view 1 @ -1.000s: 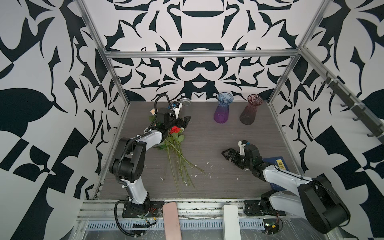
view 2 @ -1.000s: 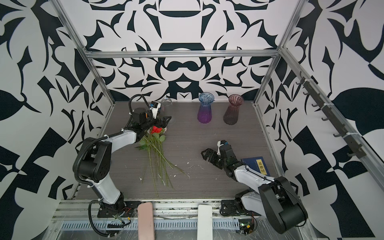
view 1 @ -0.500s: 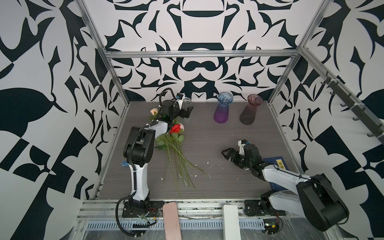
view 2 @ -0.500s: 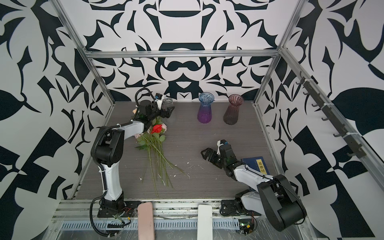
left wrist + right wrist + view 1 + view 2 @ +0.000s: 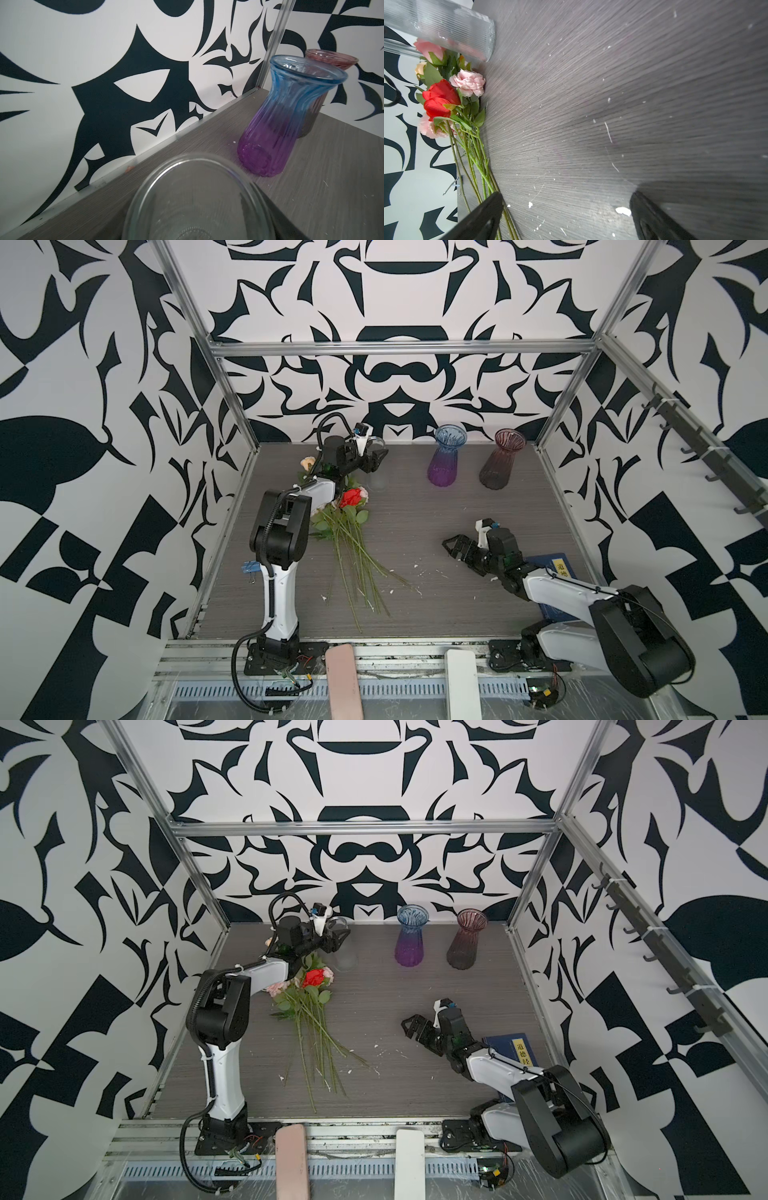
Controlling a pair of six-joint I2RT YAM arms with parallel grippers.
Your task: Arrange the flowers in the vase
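Observation:
The flowers lie in a loose bunch on the left of the grey table, red and pink heads toward the back, stems toward the front. They also show in the right wrist view, the red head among pink ones. A clear ribbed glass vase stands just behind them. My left gripper straddles its upper part. In the left wrist view the vase's rim fills the space between the jaws and one finger lies against the glass; I cannot tell if it is gripped. My right gripper hovers open and empty at mid-right.
A blue-to-purple vase and a maroon vase stand at the back centre-right. A blue book lies under the right arm. A blue clip sits by the left wall. White crumbs dot the table.
The left arm swung from above the flower heads back to the clear vase, and its jaws have narrowed around it. The right arm has barely moved.

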